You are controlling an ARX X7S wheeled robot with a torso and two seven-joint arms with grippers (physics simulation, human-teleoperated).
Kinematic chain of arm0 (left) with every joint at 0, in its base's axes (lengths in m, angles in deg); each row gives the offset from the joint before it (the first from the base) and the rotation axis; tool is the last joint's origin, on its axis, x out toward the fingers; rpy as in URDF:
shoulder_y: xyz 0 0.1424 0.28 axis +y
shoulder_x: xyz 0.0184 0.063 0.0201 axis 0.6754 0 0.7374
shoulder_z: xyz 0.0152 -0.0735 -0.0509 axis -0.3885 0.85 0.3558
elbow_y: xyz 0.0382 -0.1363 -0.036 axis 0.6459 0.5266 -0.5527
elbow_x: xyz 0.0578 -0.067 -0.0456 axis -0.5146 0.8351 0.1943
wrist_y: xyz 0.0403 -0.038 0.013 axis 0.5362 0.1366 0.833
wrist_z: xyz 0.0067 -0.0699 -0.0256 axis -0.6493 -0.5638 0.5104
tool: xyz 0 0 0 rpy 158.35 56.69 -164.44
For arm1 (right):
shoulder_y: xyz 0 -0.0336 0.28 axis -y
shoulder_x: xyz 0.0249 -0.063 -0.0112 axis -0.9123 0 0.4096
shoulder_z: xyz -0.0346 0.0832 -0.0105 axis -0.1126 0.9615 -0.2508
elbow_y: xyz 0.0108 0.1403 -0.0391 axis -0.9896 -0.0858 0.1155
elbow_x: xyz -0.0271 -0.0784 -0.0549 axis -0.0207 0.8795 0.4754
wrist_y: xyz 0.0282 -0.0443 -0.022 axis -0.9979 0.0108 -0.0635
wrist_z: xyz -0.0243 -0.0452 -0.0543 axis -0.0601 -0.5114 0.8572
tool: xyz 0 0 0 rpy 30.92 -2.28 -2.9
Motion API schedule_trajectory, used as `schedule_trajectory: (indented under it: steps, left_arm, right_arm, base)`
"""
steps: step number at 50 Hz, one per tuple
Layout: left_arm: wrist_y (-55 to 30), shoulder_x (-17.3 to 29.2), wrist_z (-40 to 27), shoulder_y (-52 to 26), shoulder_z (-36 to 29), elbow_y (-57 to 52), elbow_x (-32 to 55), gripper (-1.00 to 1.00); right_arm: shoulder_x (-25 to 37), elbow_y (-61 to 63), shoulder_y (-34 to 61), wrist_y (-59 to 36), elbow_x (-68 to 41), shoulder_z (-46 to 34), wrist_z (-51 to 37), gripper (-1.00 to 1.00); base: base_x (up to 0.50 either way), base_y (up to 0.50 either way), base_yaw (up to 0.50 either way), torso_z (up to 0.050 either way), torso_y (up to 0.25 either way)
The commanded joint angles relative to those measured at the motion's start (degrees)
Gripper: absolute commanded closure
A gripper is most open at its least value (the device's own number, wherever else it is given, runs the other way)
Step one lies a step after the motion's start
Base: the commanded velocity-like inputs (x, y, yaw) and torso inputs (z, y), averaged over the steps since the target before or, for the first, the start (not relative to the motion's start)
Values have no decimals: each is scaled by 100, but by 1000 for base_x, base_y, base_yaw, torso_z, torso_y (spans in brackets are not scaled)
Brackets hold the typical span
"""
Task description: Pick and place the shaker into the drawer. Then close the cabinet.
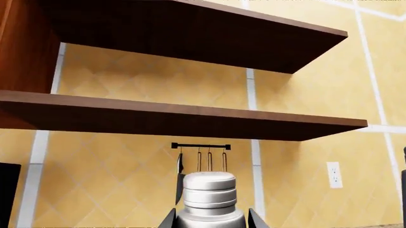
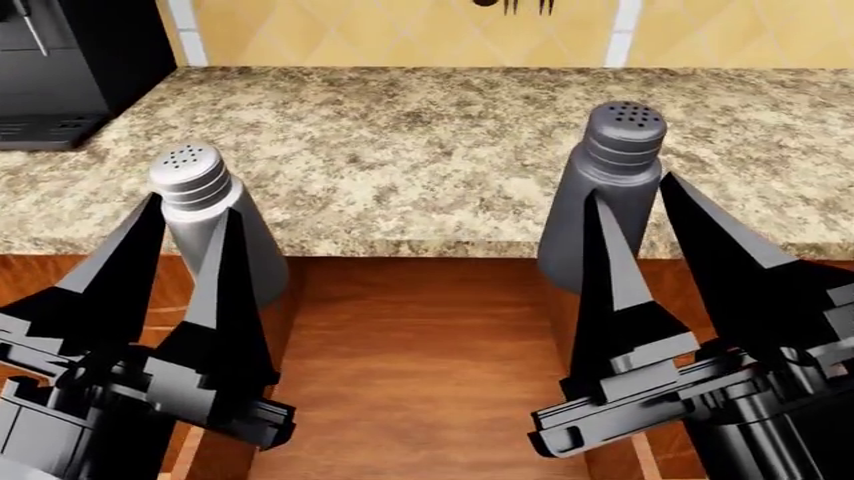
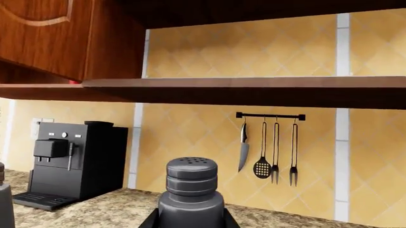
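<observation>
Above the open drawer (image 2: 414, 380), both hands held shakers upright. At about eight o'clock in the head view, the left hand (image 2: 187, 235) was clamped on a light silver shaker (image 2: 200, 190), its two black fingers pressing either side of the body below the ribbed, perforated cap. At about three o'clock, the right hand (image 2: 641, 215) was clamped on the dark grey shaker (image 2: 617, 170), which stood over the drawer's right edge, just in front of the granite tabletop (image 2: 427, 150). The drawer's plain brown wooden inside showed between the two hands. At eleven o'clock a black coffee machine (image 2: 67, 60) stood on the tabletop against the tiled wall. From the right wrist view, a utensil rail (image 3: 269, 142) with a knife, skimmer and fork hung beneath a dark wooden shelf (image 3: 254, 92).
</observation>
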Motion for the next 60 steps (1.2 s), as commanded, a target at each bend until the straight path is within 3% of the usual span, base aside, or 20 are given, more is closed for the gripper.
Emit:
schedule_trajectory:
  steps: [1, 4, 7, 14, 20, 23, 32, 44, 51, 60]
  left_arm:
    - [53, 62, -90, -36, 38, -20, 128, 100]
    - [6, 74, -127, -81, 18, -29, 143, 100]
    - [-45, 97, -174, -118, -2, -75, 160, 100]
    - [-228, 172, -356, -332, -2, -128, 307, 100]
    - [-938, 580, -808, -1148, -252, -290, 691, 100]
    - [-1812, 872, -1128, -2041, -574, -227, 1257, 100]
    - [-3765, 1109, -1214, -4057, -1072, 132, 2959, 100]
    - [-4881, 1152, -1270, -5136, -1455, 365, 3854, 100]
    - [-5181, 1085, -1228, -5420, -1642, 408, 3839, 100]
    - [-5319, 1046, -1064, -5424, -1890, 449, 3555, 100]
  right_arm:
    - [-57, 8, -94, -23, -7, 145, 100, 100]
    - [-27, 8, -196, -23, 173, 174, 306, 100]
    - [80, 8, -474, -22, 756, 371, 1156, 100]
    - [651, -79, -944, 10, 3046, -1125, 2674, 100]
    - [1677, -1020, -30, 958, 1994, -3097, 1182, 100]
    - [1816, -1380, 321, 1050, 1793, -3732, 932, 100]
    - [1948, -2394, 1441, 1318, 1166, -5128, 537, 100]
    - [1973, -3420, 2029, 1437, 601, -6182, 635, 100]
    - [1894, -3898, 2102, 1367, 621, -6645, 735, 100]
    - [1723, -4243, 1631, 1092, 1254, -6688, 1254, 100]
  base:
    - [0, 0, 0, 0, 0]
    - [0, 0, 0, 0, 0]
    - [0, 0, 0, 0, 0]
    - [0, 0, 0, 0, 0]
    - [0, 0, 0, 0, 0]
    - [0, 0, 0, 0, 0]
    - [0, 0, 0, 0, 0]
    - [0, 0, 0, 0, 1]
    - [0, 0, 0, 0, 0]
    - [0, 0, 0, 0, 0]
